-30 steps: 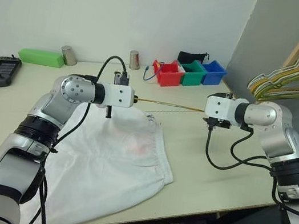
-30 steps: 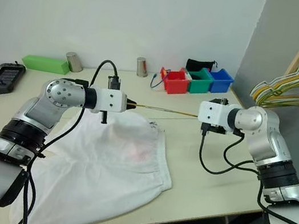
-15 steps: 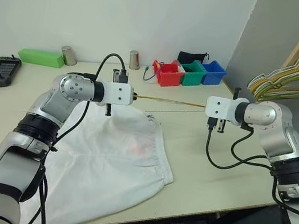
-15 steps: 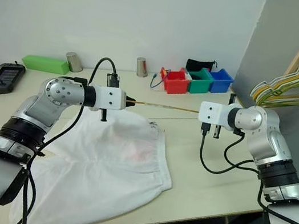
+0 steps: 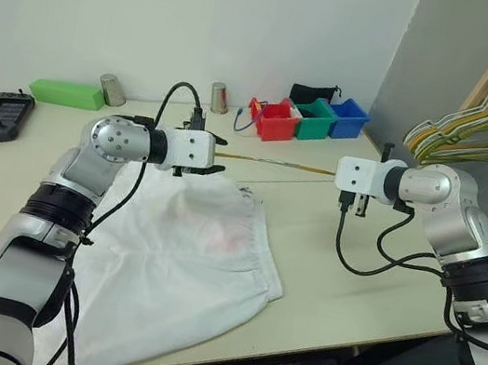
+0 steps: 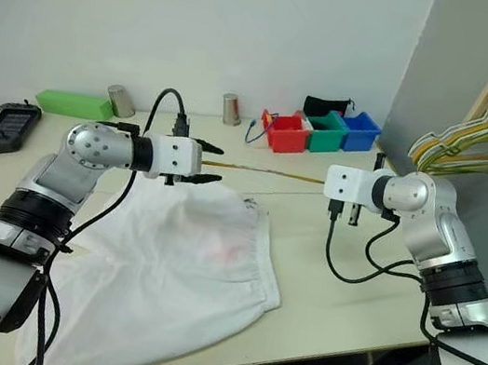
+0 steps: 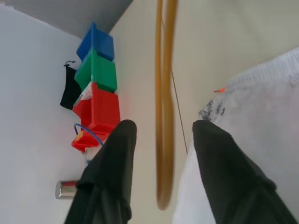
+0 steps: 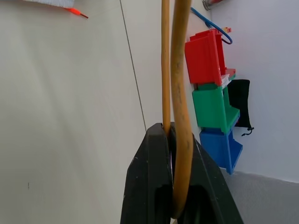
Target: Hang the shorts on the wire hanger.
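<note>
Both arms reach forward above the table with the wrists turned toward each other, the left gripper [image 5: 214,155] has its two black fingers [image 7: 112,172] spread apart, and the right gripper [image 8: 174,179] has its fingers pressed together.

Thin matt cloth shorts [image 5: 183,257], smooth yellow wire hanger [image 5: 276,163], perhaps coated metal, glossy plastic bins [image 5: 278,121].

White shorts [image 5: 185,248], yellow-gold wire hanger [image 5: 276,164], red, green, blue bins [image 5: 310,119]
</note>
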Available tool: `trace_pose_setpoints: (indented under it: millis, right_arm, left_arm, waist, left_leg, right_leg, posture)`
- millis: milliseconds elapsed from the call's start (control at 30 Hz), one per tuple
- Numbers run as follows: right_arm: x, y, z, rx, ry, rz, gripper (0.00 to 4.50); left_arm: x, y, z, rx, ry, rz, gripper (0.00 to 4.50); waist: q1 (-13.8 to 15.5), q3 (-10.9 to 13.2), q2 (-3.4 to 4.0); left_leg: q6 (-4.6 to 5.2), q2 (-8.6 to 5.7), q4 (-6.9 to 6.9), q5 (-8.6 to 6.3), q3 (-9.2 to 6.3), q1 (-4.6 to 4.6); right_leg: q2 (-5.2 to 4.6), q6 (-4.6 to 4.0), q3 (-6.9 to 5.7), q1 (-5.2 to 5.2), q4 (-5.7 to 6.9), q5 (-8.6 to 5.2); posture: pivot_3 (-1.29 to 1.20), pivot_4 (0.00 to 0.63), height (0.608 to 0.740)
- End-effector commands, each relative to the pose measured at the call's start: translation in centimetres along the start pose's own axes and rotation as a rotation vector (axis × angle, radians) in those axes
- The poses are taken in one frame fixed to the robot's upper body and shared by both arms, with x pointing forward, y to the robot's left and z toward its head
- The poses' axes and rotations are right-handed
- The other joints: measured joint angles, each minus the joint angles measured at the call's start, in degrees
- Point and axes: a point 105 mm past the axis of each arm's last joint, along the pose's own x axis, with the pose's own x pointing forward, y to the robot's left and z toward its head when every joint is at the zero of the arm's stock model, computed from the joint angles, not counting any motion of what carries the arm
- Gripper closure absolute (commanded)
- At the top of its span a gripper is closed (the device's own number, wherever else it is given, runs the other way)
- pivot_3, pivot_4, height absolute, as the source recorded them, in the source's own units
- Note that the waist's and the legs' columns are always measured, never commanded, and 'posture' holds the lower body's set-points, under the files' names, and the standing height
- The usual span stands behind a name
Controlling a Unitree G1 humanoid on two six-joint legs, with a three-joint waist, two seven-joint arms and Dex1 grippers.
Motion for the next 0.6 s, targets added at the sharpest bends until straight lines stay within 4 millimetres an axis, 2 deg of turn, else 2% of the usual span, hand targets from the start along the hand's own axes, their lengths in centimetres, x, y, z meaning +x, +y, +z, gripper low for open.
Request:
trace_pose_setpoints:
  millis: [33,200,433,533,600]
  right_arm:
    - [-0.3,0.0,-0.2,0.038,-0.013,-0.008,4.5]
    - [-0.1,1.0,-1.4,0.102,0.008,0.026,4.5]
    - [-0.5,1.8,-3.4,0.208,0.038,0.083,4.5]
    - [-1.9,4.5,-6.5,0.385,0.094,0.216,4.5]
    - [-3.6,7.2,-8.3,0.545,0.126,0.343,4.5]
  left_arm:
    - [-2.6,2.9,2.5,-0.059,-0.12,0.099,1.16]
    - [-3.4,2.4,3.3,-0.136,-0.159,0.088,0.07]
    - [-4.4,0.9,3.8,-0.21,-0.164,0.063,0.02]
    - [-5.5,0.8,3.0,-0.394,-0.164,0.162,0.02]
    - [-5.9,-1.4,2.7,-0.536,-0.162,0.162,0.02]
  waist:
    - [0.0,0.0,0.0]
    - [0.1,0.0,0.0]
    - [0.1,0.0,0.0]
    - [0.4,0.0,0.0]
    - [1.0,0.0,0.01]
  left_leg:
    - [0.0,0.0,0.01,0.0,-0.01,-0.01]
    - [0.0,0.0,0.01,0.0,-0.02,0.01]
    - [0.0,0.0,0.02,0.0,-0.04,0.04]
    - [0.0,0.0,0.02,0.0,-0.05,0.04]
    - [0.01,0.02,0.02,0.0,-0.1,0.06]
  right_leg:
    - [0.0,0.0,-0.01,0.0,0.0,0.0]
    - [-0.01,0.0,0.0,0.01,0.01,0.0]
    - [0.0,0.0,0.0,0.04,0.04,0.0]
    - [0.0,0.0,-0.01,0.05,0.03,0.0]
    - [0.0,0.0,-0.01,0.1,-0.01,-0.01]
  posture:
    - [-0.1,0.0,0.74]
    - [-0.09,0.0,0.74]
    - [-0.06,0.002,0.74]
    - [-0.06,0.006,0.74]
    - [-0.06,0.007,0.74]
